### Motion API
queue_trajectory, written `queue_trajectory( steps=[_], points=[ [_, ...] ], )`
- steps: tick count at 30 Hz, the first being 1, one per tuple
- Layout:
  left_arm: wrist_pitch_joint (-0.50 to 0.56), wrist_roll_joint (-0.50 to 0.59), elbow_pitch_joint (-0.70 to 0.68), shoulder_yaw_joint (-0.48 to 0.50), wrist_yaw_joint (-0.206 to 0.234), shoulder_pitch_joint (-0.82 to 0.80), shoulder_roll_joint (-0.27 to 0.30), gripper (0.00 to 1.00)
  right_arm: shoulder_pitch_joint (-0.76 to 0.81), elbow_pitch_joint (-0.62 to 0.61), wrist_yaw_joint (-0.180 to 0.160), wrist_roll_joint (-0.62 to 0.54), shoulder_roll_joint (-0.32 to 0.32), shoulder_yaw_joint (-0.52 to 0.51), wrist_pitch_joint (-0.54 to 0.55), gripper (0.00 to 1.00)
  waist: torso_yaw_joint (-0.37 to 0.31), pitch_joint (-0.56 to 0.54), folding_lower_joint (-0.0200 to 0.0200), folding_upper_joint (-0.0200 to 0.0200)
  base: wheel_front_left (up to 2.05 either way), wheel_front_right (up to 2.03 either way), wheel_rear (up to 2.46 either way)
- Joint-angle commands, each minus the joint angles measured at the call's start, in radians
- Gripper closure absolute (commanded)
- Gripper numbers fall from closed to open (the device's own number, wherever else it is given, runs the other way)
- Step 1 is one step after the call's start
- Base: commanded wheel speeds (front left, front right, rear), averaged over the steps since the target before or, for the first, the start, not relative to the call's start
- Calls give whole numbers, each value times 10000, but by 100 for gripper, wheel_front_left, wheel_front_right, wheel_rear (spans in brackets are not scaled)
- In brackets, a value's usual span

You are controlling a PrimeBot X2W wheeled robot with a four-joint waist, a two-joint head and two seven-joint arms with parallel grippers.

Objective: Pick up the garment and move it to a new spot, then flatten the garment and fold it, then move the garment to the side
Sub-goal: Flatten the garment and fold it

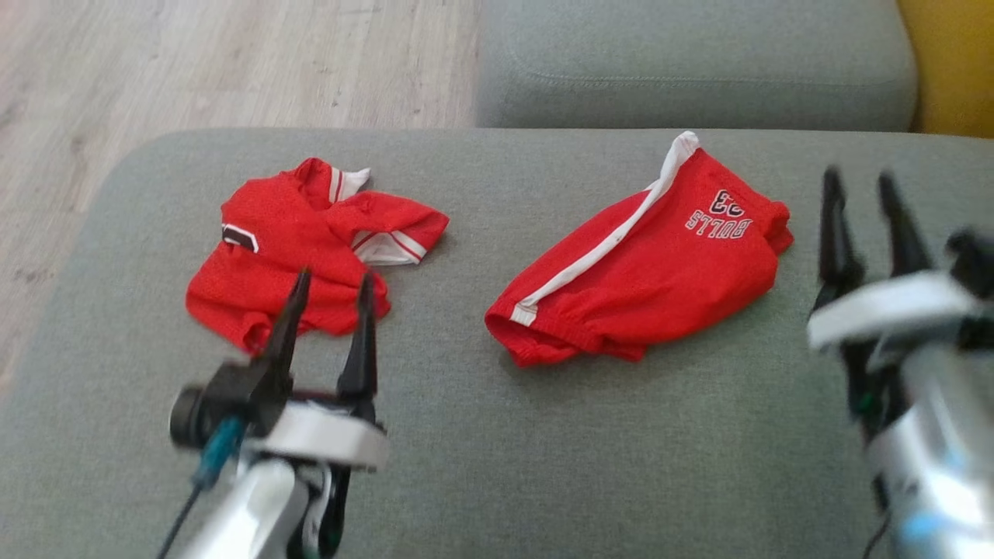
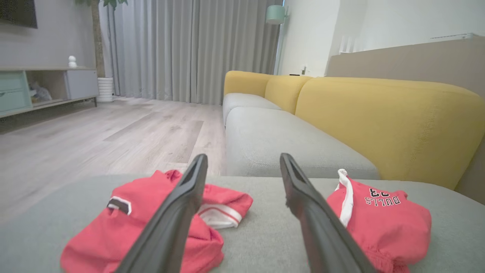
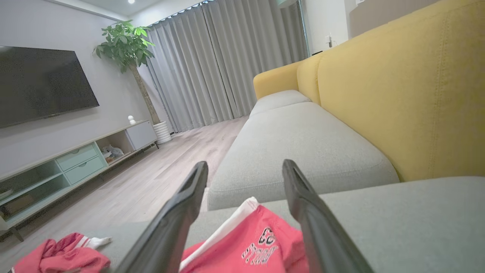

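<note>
On the grey cushion point(image 1: 466, 466), a crumpled jersey point(image 1: 287, 248) is seen toward its left end and red shorts point(image 1: 644, 272) toward its right. The left tool point(image 1: 334, 276) is held wide over the cushion's near left, its tips at the jersey's edge. The right tool point(image 1: 858, 177) is held wide and empty by the cushion's right edge.
</note>
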Motion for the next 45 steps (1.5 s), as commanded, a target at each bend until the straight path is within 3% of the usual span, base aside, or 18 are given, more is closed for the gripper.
queue_trajectory(
  steps=[1, 5, 10, 21, 30, 35, 45],
  points=[
    [-94, 187, -397, 614, -3, -173, -12, 0, 214, -544, -9, -224, 195, -33, -104, 0, -46, -39, 1, 0, 0, 0, 0],
    [-94, 787, -503, 1364, -246, 904, -452, 0, 1554, -1455, -9, -892, 982, -742, -106, 0, -150, -10, 1, 0, 0, 0, 0],
    [-94, 1457, -467, 2075, -803, 1557, -958, 0, 2250, -2061, -9, -1440, 1349, -1004, -3, 0, -151, 255, 1, 0, 0, 0, 0],
    [-95, 2450, -262, 2820, -1848, 932, -1807, 0, 918, -2630, -9, -2583, 1310, -1706, 1138, 0, 270, 1685, 1, 0, 0, 0, 0],
    [-95, 2895, -161, 2878, -2463, 63, -2286, 0, -2282, -434, -9, -3713, 950, -3417, 3354, 0, 1022, 3087, 1, 0, 0, 0, 0],
    [-95, 2931, -91, 2798, -2561, -170, -2365, 0, -3351, 1282, -9, -4939, 254, -4388, 3935, 0, 1350, 3429, 1, 0, 0, 0, 0],
    [-95, 2767, -89, 2597, -2394, -211, -2382, 0, -4075, 3824, -9, -5785, 23, -4319, 4436, 0, 1262, 3402, 1, 0, 0, 0, 0]
  ],
)
